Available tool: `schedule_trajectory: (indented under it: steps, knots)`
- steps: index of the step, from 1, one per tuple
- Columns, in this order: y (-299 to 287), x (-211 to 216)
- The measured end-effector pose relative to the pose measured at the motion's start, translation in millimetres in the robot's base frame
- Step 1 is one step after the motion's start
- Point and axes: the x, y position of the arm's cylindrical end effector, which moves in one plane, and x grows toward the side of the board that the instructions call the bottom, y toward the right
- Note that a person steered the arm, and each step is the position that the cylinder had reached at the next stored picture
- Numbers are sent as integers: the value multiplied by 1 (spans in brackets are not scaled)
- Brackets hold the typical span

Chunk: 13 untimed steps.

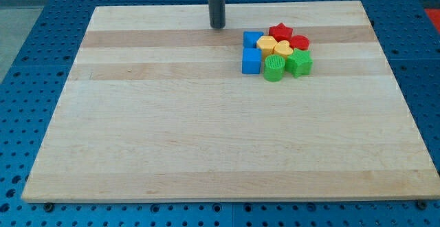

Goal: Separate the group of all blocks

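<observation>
Several blocks sit packed together in the upper right of the wooden board (206,131). Two blue blocks form the left side, one at the back (252,38) and a blue cube in front (251,60). A red star-like block (280,31) and a red block (300,42) are at the back right. Two yellow blocks (267,45) (282,48) lie in the middle. A green cylinder (274,68) and a green star-like block (299,63) are at the front. My tip (218,27) rests on the board to the left of the group, apart from it, near the back blue block.
The board lies on a blue perforated table (34,62). The board's top edge runs just behind the group and my tip.
</observation>
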Motion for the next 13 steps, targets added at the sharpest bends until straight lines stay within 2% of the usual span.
schedule_trajectory:
  steps: [1, 5, 7, 9, 11, 13]
  knots:
    - [68, -19]
    - [106, -9]
    - [164, 142]
    - [164, 153]
    - [150, 2]
    - [84, 6]
